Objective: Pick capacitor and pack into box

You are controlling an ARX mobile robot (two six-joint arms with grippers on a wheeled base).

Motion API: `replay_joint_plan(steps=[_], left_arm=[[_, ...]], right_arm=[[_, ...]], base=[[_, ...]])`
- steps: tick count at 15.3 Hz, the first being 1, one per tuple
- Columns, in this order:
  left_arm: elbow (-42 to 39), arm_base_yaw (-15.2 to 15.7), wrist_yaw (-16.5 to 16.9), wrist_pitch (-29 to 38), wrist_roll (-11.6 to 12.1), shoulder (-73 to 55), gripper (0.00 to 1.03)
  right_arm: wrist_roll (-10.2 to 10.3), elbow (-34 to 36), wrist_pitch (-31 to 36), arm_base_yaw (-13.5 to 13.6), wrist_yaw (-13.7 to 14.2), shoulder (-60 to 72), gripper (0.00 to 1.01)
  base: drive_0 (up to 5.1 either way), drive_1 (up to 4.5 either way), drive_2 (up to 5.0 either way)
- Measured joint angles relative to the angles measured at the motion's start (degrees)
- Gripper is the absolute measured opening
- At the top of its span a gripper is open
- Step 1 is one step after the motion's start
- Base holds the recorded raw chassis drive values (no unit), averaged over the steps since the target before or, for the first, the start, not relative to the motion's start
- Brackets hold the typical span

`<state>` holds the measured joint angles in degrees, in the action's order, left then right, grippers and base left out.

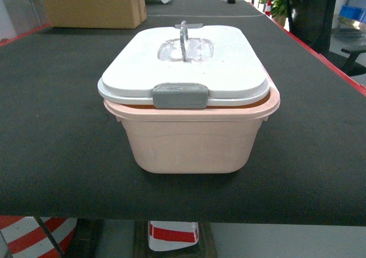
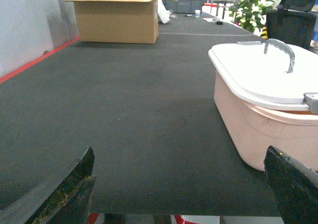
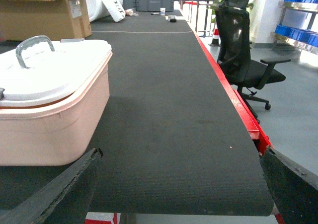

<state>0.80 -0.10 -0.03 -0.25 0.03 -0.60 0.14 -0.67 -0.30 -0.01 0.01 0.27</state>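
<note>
Pink rounded plastic box sits mid-mat, white lid resting slightly askew, grey clasp probably unlatched. I keep left gripper and right gripper spread wide, empty, flanking it. No capacitor visible.

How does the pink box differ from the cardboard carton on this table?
The box is pale pink plastic with rounded corners; the carton is brown cardboard with square edges. The box has a white lid resting on it; the carton's flaps stand open. The box sits near the table's front edge, the carton far back. Both rest on the dark table mat.
</note>
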Motion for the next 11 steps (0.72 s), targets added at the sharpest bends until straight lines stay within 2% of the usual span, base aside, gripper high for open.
replay_joint_plan(steps=[11], left_arm=[[0.0, 0.0, 0.0, 0.0, 0.0, 0.0, 0.98]], right_arm=[[0.0, 0.0, 0.0, 0.0, 0.0, 0.0, 0.98]], base=[[0.0, 0.00, 0.0]])
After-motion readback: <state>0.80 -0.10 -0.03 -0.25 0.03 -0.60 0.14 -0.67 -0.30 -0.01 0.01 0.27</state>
